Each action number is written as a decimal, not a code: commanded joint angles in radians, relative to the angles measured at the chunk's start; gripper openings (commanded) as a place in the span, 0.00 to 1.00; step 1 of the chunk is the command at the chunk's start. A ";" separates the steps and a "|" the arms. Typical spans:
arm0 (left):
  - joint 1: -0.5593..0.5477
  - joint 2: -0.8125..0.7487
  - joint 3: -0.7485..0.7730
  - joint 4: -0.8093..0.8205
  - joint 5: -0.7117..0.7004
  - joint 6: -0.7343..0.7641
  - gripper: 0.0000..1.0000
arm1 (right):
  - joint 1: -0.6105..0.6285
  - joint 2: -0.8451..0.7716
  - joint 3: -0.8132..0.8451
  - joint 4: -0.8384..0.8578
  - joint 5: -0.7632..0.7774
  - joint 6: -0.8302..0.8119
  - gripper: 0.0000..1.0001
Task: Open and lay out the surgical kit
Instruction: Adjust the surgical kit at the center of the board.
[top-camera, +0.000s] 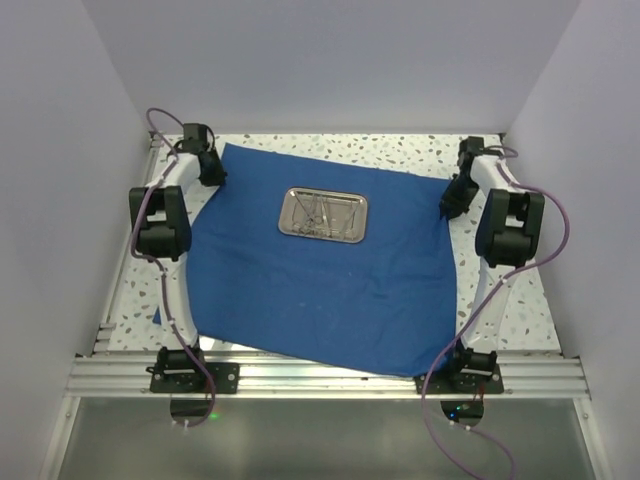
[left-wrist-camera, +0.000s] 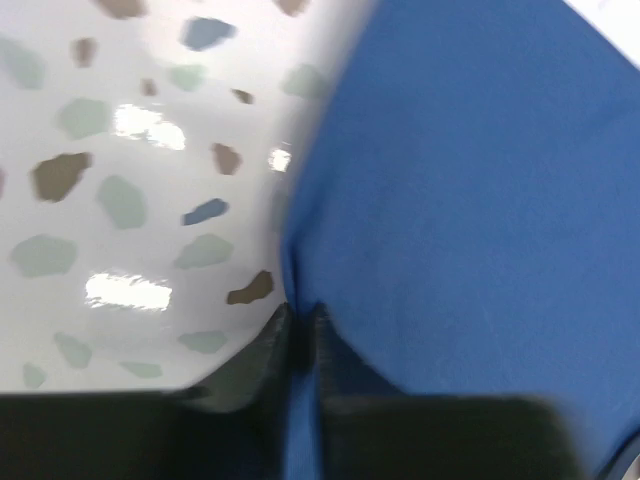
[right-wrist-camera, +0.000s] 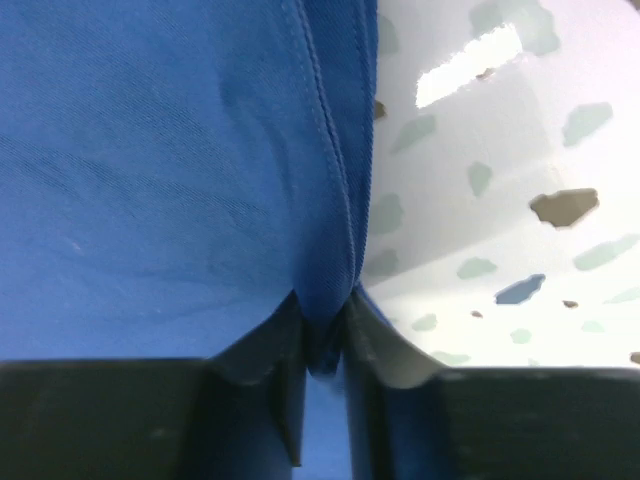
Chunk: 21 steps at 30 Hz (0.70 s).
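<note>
The royal-blue cloth wrap (top-camera: 330, 280) lies spread as a large sheet over the speckled table. A small shiny steel tray (top-camera: 322, 214) rests on its far middle, with thin silver instruments inside it. My left gripper (top-camera: 212, 172) is at the sheet's far left edge. In the left wrist view my left gripper (left-wrist-camera: 300, 315) is shut on the cloth wrap (left-wrist-camera: 470, 200), with a strip of cloth running between its jaws. My right gripper (top-camera: 452, 203) is at the sheet's right edge. The right wrist view shows my right gripper (right-wrist-camera: 325, 305) pinching the hemmed edge of the cloth wrap (right-wrist-camera: 150, 170).
The white speckled table (top-camera: 400, 152) shows around the sheet at the back and sides. An aluminium rail (top-camera: 320, 375) runs along the near edge, and the sheet's front corner hangs over it. Pale walls (top-camera: 60, 200) close in left, right and behind.
</note>
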 joint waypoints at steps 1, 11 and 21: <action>-0.026 0.081 0.023 -0.072 0.113 0.015 0.00 | 0.000 0.093 0.047 0.077 -0.070 0.021 0.18; 0.033 0.066 0.159 -0.106 -0.008 -0.109 0.00 | 0.036 0.339 0.588 -0.056 -0.107 0.053 0.00; 0.073 -0.073 0.021 -0.068 -0.226 -0.172 0.00 | 0.033 0.319 0.547 -0.032 -0.027 0.056 0.00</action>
